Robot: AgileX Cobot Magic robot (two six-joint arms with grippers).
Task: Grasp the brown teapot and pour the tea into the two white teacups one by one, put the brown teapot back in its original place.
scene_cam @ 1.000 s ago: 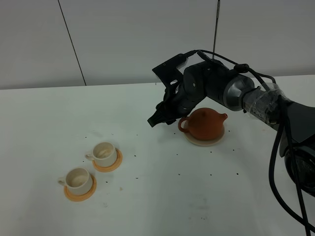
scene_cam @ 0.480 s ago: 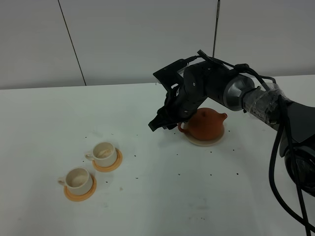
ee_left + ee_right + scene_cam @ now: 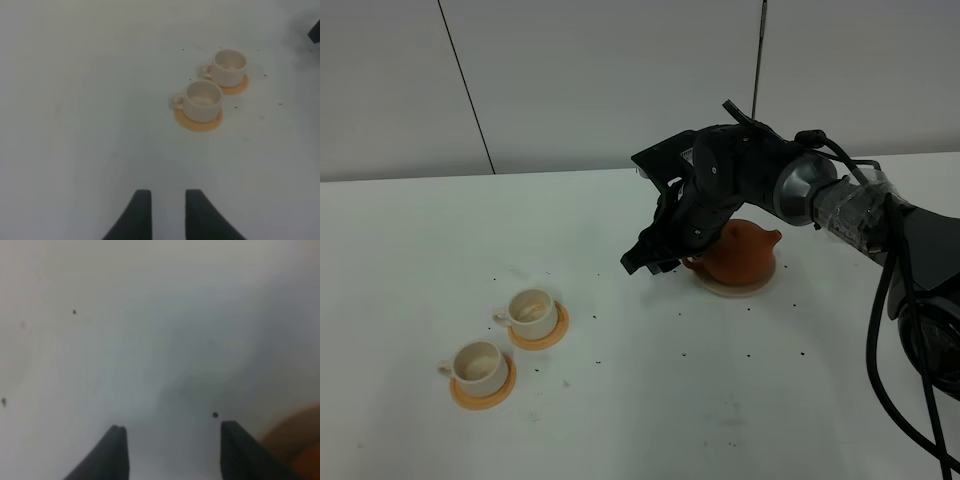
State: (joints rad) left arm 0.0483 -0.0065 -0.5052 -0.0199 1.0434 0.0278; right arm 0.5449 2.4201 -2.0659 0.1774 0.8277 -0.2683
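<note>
The brown teapot sits on its beige coaster right of the table's middle. My right gripper hangs low just left of the teapot, by its handle side, and the arm hides the handle. In the right wrist view the right gripper is open and empty, with a brown blur of the teapot beside one finger. The two white teacups stand on orange saucers at the front left. They also show in the left wrist view, well ahead of my left gripper, whose fingers are a little apart and empty.
The white table carries small dark specks. The right arm's cables hang at the right edge. A grey wall stands behind the table.
My right gripper has dropped lower and drawn closer to the teapot's handle side, now covering the handle. The teapot and cups have not moved.
</note>
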